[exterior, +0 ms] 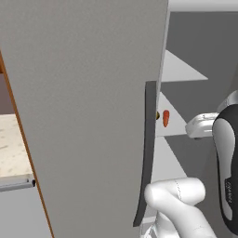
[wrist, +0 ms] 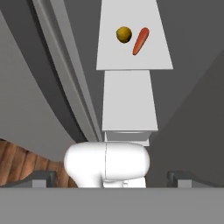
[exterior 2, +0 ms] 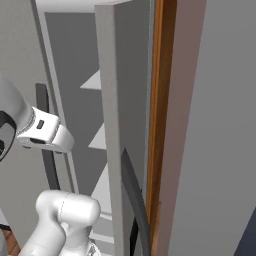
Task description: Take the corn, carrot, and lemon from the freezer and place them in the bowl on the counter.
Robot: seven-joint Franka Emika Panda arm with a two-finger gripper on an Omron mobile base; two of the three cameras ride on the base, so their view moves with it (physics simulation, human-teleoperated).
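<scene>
The freezer (exterior: 83,111) is standing with its grey door swung open, and the dark handle (exterior: 148,153) is running down the door's edge in the left base view. Inside, white shelves (wrist: 133,48) are stacked one above another against the dark grey inner walls.

The carrot (wrist: 140,41) is lying on the nearest shelf in the hand view, tilted, and the lemon (wrist: 124,34) is sitting just beside it on that same shelf, the two apart from each other. In the left base view the carrot (exterior: 166,118) is peeking out just past the door's edge, with a sliver of the lemon (exterior: 157,115) between it and the handle.

The gripper (wrist: 112,178) is pointing into the freezer, well short of the shelf with the carrot and lemon. Its fingers (wrist: 40,178) are standing wide apart at the bottom corners of the hand view, with nothing between them.

A strip of the counter (exterior: 11,146) is showing on the far side of the freezer door at the left of the left base view. In the right base view a wooden cabinet edge (exterior 2: 159,125) is rising right beside the freezer.
</scene>
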